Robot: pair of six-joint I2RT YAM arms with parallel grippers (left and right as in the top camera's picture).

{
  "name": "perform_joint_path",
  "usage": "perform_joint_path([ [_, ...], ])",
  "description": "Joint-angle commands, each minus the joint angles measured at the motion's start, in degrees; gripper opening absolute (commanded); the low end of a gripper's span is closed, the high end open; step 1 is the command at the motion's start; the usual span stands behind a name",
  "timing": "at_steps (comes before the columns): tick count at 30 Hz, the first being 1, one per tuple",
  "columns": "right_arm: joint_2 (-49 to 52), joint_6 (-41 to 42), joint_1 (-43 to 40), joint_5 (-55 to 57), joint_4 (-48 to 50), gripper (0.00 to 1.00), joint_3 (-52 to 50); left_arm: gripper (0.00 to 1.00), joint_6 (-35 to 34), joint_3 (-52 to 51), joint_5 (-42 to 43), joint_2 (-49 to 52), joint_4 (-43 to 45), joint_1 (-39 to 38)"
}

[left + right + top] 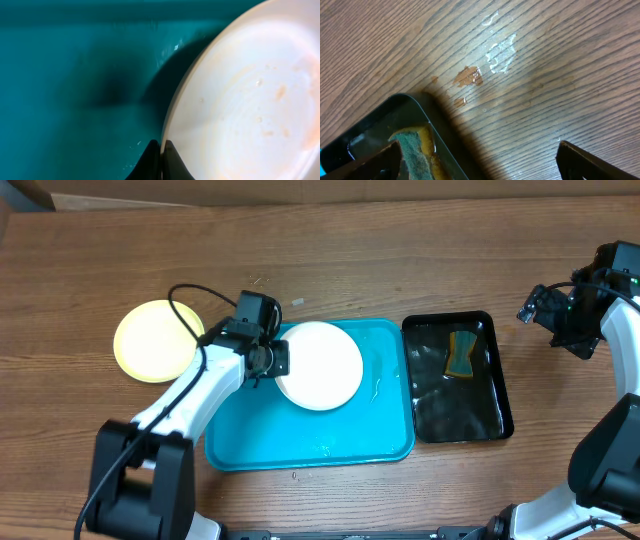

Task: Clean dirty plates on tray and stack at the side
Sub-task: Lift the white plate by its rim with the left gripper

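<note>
One white plate hangs pinched by the rim in our left claw, right claw open, and we go fairly fast over the tray.

Tray turquoise; white plate, faint orange specks; yellow plate pale; black tray glossy; sponge green and yellow; table brown, wood grain

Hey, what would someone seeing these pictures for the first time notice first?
The large turquoise plastic tray at mid-table stands out, with the left gripper pinching the rim of a round white plate, faintly orange-smeared, over it. A pale yellow round plate lies on the wood to its left; a glossy black tray holding a green-yellow sponge sits at its right.
</note>
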Motion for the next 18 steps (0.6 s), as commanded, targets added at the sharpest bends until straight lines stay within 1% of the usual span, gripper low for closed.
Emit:
perform_joint_path([
  [1,-0.6,-0.1,0.0,0.1,0.3,1.00,0.8,0.04,2.3,2.5,-2.5,-4.5,0.3,0.3],
  [4,-0.6,-0.1,0.0,0.1,0.3,1.00,0.8,0.04,1.6,3.6,-2.3,-6.7,0.2,-0.1],
  [9,-0.6,-0.1,0.0,0.1,0.3,1.00,0.8,0.04,1.6,5.6,-3.3,-8.8,0.5,-3.8],
  [15,-0.6,-0.1,0.0,0.1,0.3,1.00,0.8,0.04,0.1,9.1,-7.6,-8.8,2.9,-11.7],
  [18,-0.6,-0.1,0.0,0.1,0.3,1.00,0.8,0.04,0.0,9.4,-11.4,-8.8,6.7,-17.6],
])
